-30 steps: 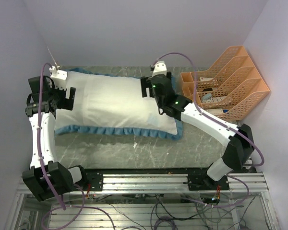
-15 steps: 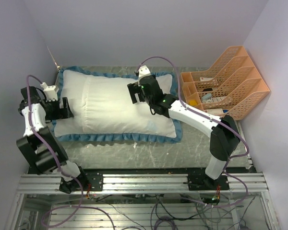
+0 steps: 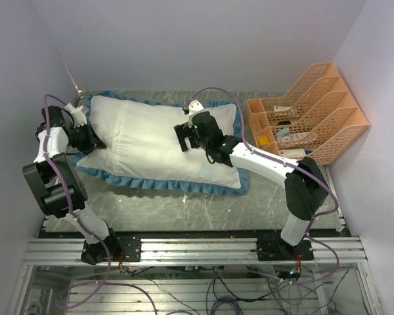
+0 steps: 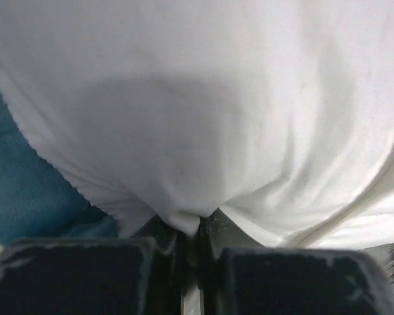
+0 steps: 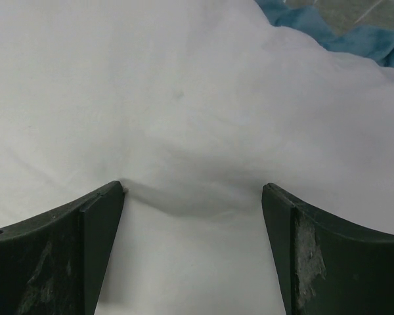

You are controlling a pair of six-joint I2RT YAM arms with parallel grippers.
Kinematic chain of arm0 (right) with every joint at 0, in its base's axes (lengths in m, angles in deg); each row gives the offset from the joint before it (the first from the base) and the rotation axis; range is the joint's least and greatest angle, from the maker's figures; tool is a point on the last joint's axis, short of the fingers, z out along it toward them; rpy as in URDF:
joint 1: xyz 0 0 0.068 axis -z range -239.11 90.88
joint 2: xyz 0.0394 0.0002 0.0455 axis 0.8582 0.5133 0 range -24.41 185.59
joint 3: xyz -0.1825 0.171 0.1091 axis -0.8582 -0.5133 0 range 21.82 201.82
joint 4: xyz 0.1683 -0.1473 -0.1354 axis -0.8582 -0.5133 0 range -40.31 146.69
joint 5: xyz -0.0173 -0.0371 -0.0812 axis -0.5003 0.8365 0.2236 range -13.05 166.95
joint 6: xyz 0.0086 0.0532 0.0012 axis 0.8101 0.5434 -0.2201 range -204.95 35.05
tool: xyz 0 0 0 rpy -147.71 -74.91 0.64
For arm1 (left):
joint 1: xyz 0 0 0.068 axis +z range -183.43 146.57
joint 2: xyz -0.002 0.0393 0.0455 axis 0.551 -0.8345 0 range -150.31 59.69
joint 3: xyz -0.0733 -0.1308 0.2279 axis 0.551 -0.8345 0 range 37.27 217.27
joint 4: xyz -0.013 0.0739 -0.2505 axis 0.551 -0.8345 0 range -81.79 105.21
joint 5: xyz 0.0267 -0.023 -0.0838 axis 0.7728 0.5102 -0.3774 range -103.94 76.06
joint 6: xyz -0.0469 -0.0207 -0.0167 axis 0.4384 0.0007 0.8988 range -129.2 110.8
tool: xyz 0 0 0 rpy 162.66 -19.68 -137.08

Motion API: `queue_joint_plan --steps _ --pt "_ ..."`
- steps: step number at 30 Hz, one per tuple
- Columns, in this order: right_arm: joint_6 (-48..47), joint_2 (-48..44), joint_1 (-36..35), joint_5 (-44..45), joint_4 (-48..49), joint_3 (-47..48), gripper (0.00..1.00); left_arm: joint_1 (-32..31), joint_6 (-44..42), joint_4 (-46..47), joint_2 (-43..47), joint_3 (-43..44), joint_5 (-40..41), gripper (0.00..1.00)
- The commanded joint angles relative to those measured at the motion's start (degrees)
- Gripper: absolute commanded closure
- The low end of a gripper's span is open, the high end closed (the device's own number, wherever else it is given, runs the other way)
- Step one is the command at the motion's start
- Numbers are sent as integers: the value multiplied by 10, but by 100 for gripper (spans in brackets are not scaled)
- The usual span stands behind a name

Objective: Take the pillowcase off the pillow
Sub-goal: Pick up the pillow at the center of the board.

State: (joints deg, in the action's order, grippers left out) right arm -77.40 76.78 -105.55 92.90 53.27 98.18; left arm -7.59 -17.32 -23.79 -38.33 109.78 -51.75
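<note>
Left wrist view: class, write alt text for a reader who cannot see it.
The left tool, jaws closed, pinches a fold of the pillowcase, whose white fabric fills most of the frame. Its teal ruffle shows at the left edge.

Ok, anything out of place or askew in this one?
Only the plump white cushion in its teal-ruffled fabric cover: it lies skewed across the marble table, left end angled toward the far corner, where the left gripper pinches white cloth. The orange file rack looks orderly.
</note>
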Motion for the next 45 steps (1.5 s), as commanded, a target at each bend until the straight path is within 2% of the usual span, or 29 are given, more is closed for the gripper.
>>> queue_joint_plan --steps 1,7,11,16,20,22,25,27,28,31,33,35,37,39,45 --pt "-3 -12 6 -34 9 -3 13 -51 17 23 10 55 -10 93" --pt "23 -34 36 -100 9 29 12 -67 -23 15 89 212 6 93" --pt "37 -46 53 -152 10 67 12 -70 -49 17 133 341 -39 93" --pt "40 -70 65 -208 9 128 9 -73 -27 74 181 423 -107 93" --pt "48 -91 71 -242 8 172 7 -72 87 229 216 435 -168 93" --pt "54 -122 70 -252 30 166 6 -73 204 381 237 411 -211 93" --pt "57 -176 71 -270 71 129 5 -76 438 684 256 354 -264 93" --pt "56 -214 71 -281 92 102 4 -81 546 769 264 335 -292 93" --pt "57 -230 71 -289 100 88 4 -84 569 783 272 319 -305 93" --pt "61 -264 71 -319 114 59 0 -87 528 750 325 231 -347 93" --pt "67 -273 71 -332 119 44 0 -87 441 664 368 177 -381 93" --pt "77 -273 71 -347 124 35 0 -87 290 504 407 150 -407 93" --pt "93 -266 71 -376 132 27 0 -87 118 302 437 155 -408 93" --pt "103 -256 71 -383 130 25 0 -87 16 183 453 167 -406 93" --pt "116 -269 71 -375 152 -19 0 -87 -89 62 457 199 -383 93"
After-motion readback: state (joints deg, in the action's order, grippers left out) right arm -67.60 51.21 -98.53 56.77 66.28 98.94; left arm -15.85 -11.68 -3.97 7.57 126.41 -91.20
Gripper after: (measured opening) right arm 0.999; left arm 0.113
